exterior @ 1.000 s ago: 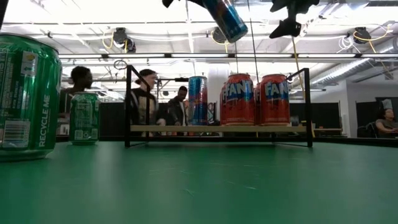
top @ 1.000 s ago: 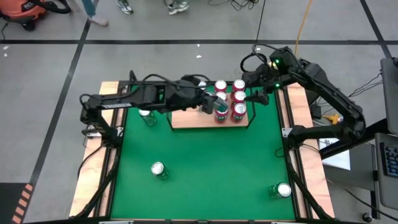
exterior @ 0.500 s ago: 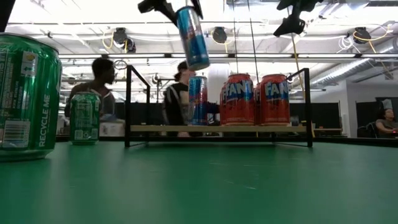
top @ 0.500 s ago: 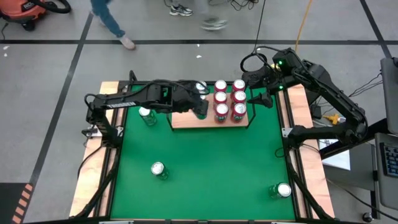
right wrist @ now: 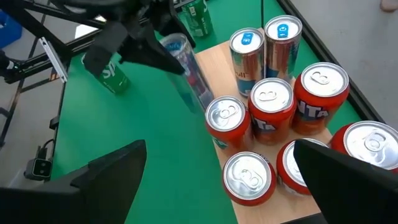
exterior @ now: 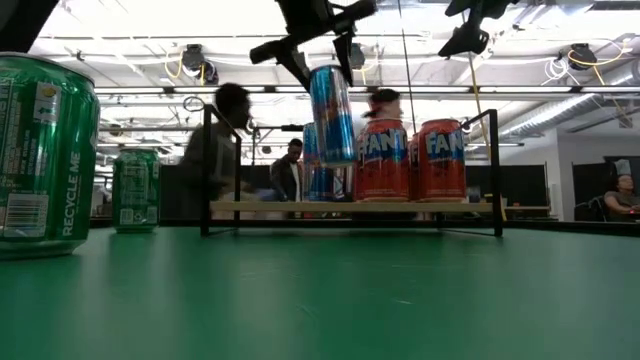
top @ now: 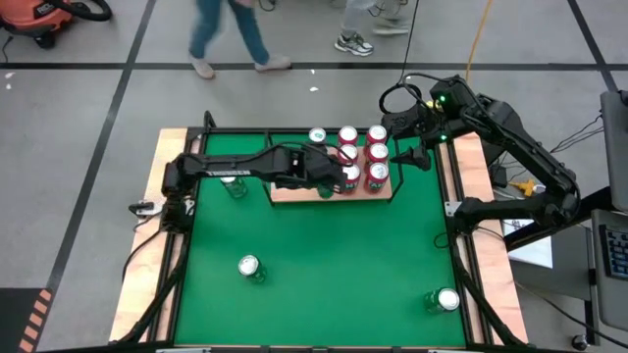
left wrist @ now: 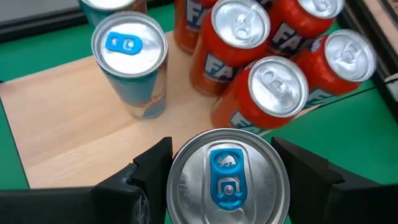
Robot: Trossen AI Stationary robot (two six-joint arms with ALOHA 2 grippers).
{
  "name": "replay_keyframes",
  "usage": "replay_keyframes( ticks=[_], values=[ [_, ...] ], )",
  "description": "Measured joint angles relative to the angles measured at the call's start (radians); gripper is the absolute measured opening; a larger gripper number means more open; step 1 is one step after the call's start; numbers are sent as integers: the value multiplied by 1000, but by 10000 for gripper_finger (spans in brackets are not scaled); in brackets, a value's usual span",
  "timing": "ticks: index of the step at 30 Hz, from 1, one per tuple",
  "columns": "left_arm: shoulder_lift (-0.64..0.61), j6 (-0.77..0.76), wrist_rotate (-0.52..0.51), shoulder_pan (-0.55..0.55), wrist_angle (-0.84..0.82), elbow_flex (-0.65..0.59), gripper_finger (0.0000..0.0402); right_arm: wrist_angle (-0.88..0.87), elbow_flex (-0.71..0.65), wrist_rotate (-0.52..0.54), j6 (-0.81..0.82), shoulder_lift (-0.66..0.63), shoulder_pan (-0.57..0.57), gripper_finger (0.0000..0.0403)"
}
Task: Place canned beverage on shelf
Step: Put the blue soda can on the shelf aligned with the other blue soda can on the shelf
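The step in hand is the carry-in. The left gripper (left wrist: 227, 168) is clamped on a blue-and-silver can (exterior: 332, 113), its jaws gripping the can's sides just below the rim, and holds it in the air above the near edge of the shelf (top: 294, 189). In the low view the can hangs roughly upright, its base well clear of the board.

Already on the shelf: six red cans (top: 363, 157) packed together toward the right end, and slim blue cans (right wrist: 247, 59) standing behind them toward the far rail. The bare board lies to the left of the red group.

The right gripper (top: 410, 155) waits off the shelf's right end, raised above the table, jaws wide apart and holding nothing.

Next move — judged from this layout: set the held can over bare wood beside the red cans, keep it vertical, and lower until the base seats flat before the jaws release. Clearance is tight against the nearest red can; a sideways nudge could topple it.

Three green cans (top: 250, 268) stand on the green table (top: 334, 265), not yet shelved.
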Motion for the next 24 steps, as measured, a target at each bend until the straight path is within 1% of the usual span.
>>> replay_keyframes(
  ticks=[8, 12, 16, 24],
  values=[
    [38, 4, -4, 23, -37, 0, 225, 0, 0, 0, -3, 0, 0, 398],
    [47, 27, -27, 42, -45, 0, 225, 1, 0, 0, -3, 0, 0, 398],
    [58, 49, -27, 59, -46, 0, 225, 2, 0, 0, -2, 0, 0, 398],
    [87, 47, 1, 67, -36, 0, 240, 8, 0, 0, 1, 0, 0, 398]
  ],
)
